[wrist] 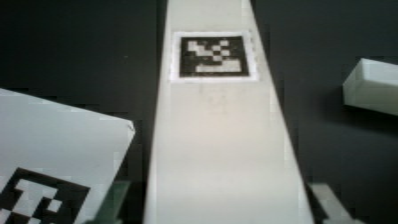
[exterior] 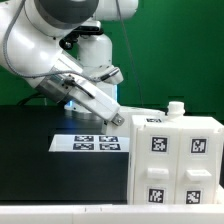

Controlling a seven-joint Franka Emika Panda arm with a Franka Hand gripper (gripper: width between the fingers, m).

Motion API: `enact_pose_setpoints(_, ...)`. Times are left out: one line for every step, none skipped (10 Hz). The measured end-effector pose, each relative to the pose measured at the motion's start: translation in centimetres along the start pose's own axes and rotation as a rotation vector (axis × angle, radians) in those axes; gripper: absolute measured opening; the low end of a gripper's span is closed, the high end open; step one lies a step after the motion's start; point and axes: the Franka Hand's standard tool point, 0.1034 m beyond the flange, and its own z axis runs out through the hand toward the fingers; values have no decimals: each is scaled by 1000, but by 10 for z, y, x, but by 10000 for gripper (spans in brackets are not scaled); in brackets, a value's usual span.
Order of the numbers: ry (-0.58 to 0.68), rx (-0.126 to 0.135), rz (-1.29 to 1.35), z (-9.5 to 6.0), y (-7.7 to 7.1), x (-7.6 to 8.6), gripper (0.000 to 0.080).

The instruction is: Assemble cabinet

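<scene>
Gripping white panel (wrist: 214, 140) in gripper (wrist: 217, 203) | cabinet box (exterior: 175, 150) just beside (tagged) | marker board (exterior: 97, 143) near

The black table (exterior: 30, 150) carries the marker board (exterior: 95, 143) and, at the exterior view's right, the white cabinet (exterior: 180, 160).

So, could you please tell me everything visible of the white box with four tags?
The box is white, plastic-looking, and stands upright at the exterior view's right. Its facing side bears four black-and-white square tags in two rows. A white knob sticks up from its top. Its base is out of frame. The jaws hover by its upper corner; contact is unclear.
</scene>
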Motion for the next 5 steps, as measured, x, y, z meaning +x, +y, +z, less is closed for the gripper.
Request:
enact_pose_setpoints(1,2,-1,-1,-1,0,287)
enact_pose_setpoints(28,40,-12,-7,-9,5,287)
enact_pose_setpoints(62,85,-21,-16,-20,8,287)
enact_pose_setpoints(107,103,-43,-24,-27,9,287)
enact_pose_setpoints(111,103,-45,-25,-27,8,287)
